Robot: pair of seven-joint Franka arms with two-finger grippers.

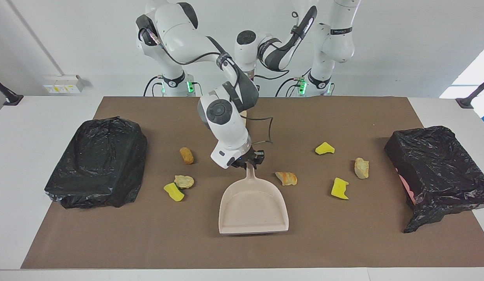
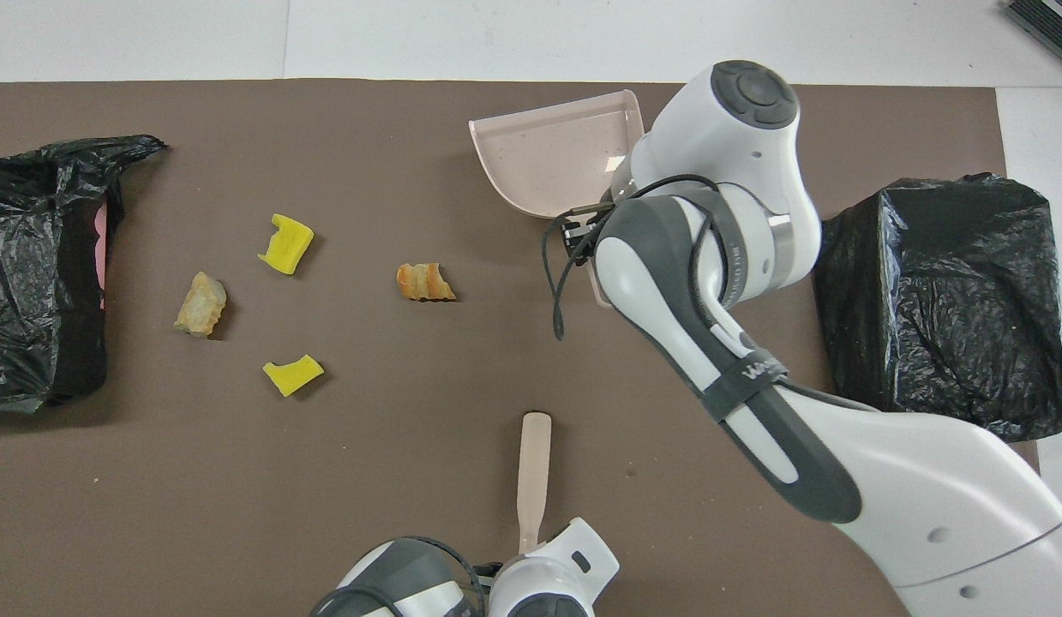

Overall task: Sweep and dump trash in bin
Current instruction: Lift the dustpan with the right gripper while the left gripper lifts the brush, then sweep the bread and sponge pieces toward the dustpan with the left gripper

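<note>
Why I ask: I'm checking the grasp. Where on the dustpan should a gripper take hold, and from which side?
Grip the narrow handle, coming from above at the end nearer the robots. The dustpan is probably too wide to pinch elsewhere, and its mouth faces away. The right gripper is clamped there.

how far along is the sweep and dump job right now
Early. Done: the right gripper is shut on the dustpan handle, and the left gripper is shut on the brush handle. In hand: positioning the dustpan. Left: all seven trash scraps, such as the bread lump, lie unswept; neither black-bagged bin has received any.
</note>
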